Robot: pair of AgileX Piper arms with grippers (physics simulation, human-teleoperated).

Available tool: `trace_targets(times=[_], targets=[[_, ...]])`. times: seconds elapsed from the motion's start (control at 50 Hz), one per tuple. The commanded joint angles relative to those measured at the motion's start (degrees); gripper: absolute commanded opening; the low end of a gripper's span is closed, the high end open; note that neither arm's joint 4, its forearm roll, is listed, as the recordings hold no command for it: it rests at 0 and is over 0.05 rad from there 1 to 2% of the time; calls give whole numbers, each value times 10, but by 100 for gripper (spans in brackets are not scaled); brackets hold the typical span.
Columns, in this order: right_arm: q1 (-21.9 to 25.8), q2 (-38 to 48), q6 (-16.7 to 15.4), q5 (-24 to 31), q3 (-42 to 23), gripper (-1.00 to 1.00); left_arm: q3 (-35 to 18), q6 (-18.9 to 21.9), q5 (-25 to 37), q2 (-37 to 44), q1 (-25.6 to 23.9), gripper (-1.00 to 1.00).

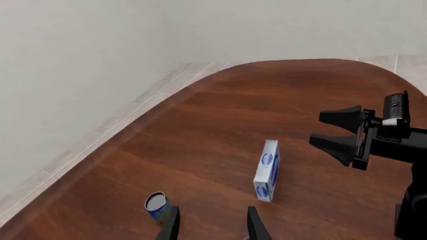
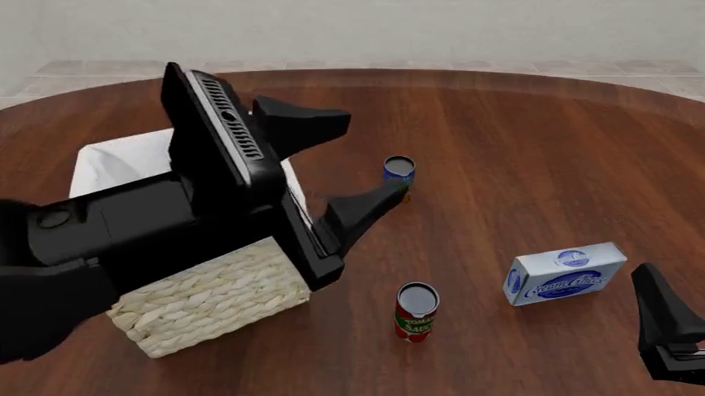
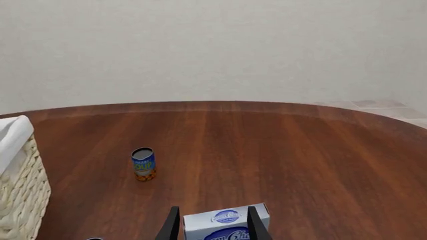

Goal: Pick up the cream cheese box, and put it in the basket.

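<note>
right jaws gape wide short of the cream cheese box (long axis crossing them, still on the table); left jaws also released, farther off.

Glossy wood table; rough woven wicker basket; matt black fingers

White/blue cream cheese box flat, right of basket.
</note>
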Motion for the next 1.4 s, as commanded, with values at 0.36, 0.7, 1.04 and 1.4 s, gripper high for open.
trace_targets(times=[0.36, 0.7, 1.04, 1.4], targets=[[0, 0, -1, 0, 0, 100, -51, 4, 43, 73, -28, 100], [1, 0, -3, 0, 0, 100, -74, 4, 64, 121, -28, 100], [0, 0, -2, 0, 0, 100, -98, 12, 80, 158, -31, 100], [-2, 0, -1, 0, 0, 100, -117, 13, 96, 184, -53, 100]])
